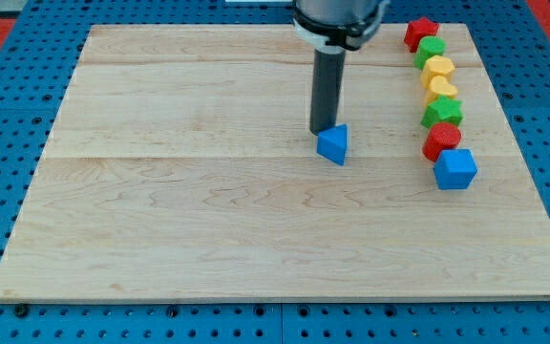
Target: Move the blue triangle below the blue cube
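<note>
The blue triangle [333, 144] lies near the middle of the wooden board, a little right of centre. My tip [321, 131] rests at the triangle's upper left corner, touching or almost touching it. The blue cube [455, 169] sits near the board's right side, at the bottom end of a column of blocks. The triangle is left of the cube and slightly higher in the view.
A column of blocks runs up from the blue cube: a red block [441, 141], a green block [442, 113], a yellow block [441, 90], another yellow block [437, 68], a green block [431, 49] and a red star [420, 31]. The wooden board [160, 220] lies on a blue perforated table.
</note>
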`<state>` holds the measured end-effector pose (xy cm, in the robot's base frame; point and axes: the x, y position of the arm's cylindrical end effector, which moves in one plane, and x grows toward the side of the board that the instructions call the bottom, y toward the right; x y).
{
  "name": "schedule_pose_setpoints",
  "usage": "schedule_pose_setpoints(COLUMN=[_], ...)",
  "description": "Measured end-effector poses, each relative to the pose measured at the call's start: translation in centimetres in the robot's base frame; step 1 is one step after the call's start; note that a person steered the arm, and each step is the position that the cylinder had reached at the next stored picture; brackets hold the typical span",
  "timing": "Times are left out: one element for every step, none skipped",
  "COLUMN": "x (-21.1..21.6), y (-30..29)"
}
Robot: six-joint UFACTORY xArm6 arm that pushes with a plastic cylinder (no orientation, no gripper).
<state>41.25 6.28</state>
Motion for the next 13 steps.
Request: schedule_pose_setpoints(x=[3.5, 6.8, 9.8, 11.6, 14.3, 17.2, 18.2, 17.7, 16.3, 14.9, 14.4, 14.4, 14.4], y=[1.3, 1.3, 3.4, 6.4, 9.2, 12.5, 15.4, 15.6, 15.6, 15.2, 14.3, 12.8, 12.3])
